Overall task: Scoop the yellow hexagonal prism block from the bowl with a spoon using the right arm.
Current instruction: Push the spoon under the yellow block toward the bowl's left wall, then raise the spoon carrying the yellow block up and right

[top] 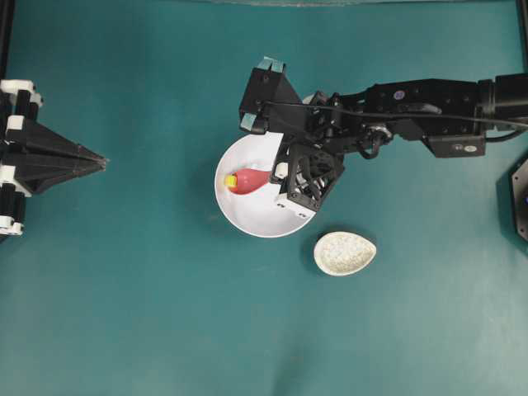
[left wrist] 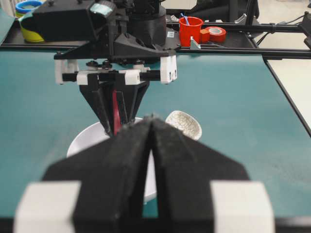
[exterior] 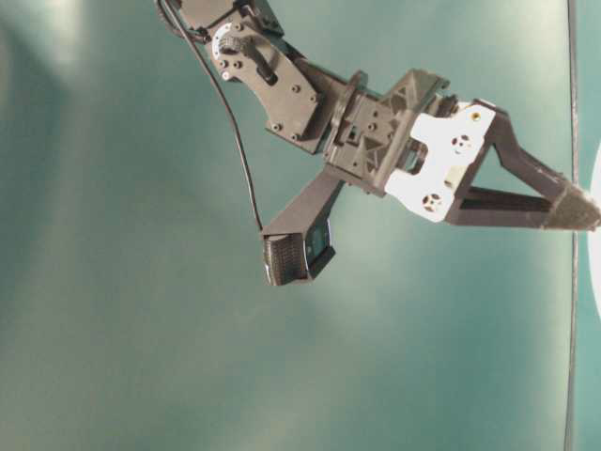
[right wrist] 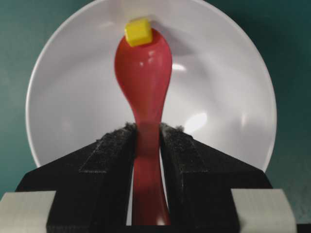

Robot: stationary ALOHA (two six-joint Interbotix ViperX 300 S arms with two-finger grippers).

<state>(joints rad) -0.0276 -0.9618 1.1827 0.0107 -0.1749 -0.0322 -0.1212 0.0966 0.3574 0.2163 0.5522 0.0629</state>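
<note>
A: What is the surface like?

B: A flat teal table (top: 124,313). In the left wrist view, a black rail runs along its far edge, with a red cup (left wrist: 190,30) and rolls of tape (left wrist: 216,34) behind it.

A: How much free room is there, going from the left?

B: The left gripper (top: 101,160) sits at the left edge, fingers pressed together with nothing between them. A wide bare stretch of table lies between it and the bowl (top: 260,219). The lowest part of the table is bare too. Right of the bowl, just beside it but apart, lies a small speckled dish (top: 345,252).

A: And the bowl itself?

B: The right gripper (right wrist: 146,141) hangs over the bowl's right side, its padded fingers (right wrist: 109,150) clamped on the handle of the red spoon (right wrist: 144,82). The scoop reaches left across the inside of the bowl. The yellow block (right wrist: 138,32) is at the scoop's tip, touching it; I cannot tell whether it rests on the spoon or on the bowl.

A: Anything in the speckled dish?

B: Nothing that shows.
</note>
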